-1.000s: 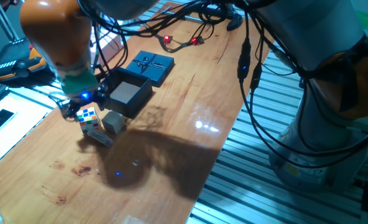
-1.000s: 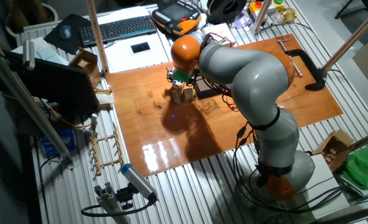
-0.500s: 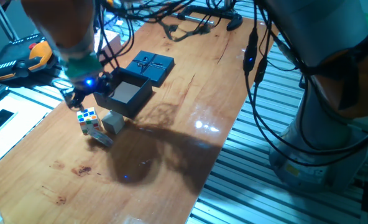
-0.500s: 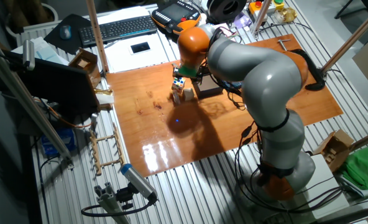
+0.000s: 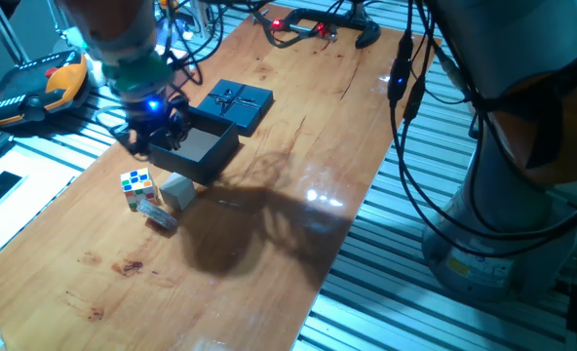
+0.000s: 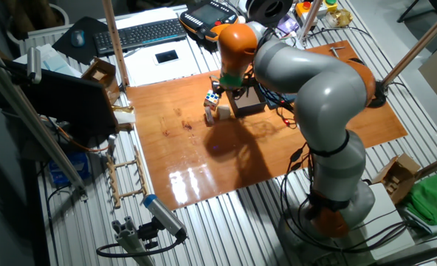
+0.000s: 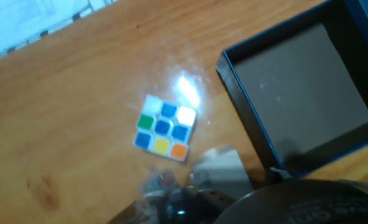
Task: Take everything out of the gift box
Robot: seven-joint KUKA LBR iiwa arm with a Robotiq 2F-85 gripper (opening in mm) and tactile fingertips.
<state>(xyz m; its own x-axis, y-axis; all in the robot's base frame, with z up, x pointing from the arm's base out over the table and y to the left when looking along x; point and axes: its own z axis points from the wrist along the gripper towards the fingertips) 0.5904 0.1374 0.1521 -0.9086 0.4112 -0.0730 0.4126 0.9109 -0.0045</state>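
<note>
The black gift box stands open on the wooden table, and its inside shows only a bare bottom. Its flat lid with the bow lies just behind it. The multicoloured puzzle cube, the beige cube and the little flat piece lie on the table in front of the box. My gripper hovers over the box's left corner, fingers apart, holding nothing. In the other fixed view it is beside the box.
A teach pendant and a white panel lie off the table's left edge. Cables with red lights lie at the far end. A keyboard is behind the table. The robot's base stands at the table's right side.
My gripper has risen from the puzzle cube and moved back toward the box. The puzzle cube, beige cube and flat piece have stayed on the table.
</note>
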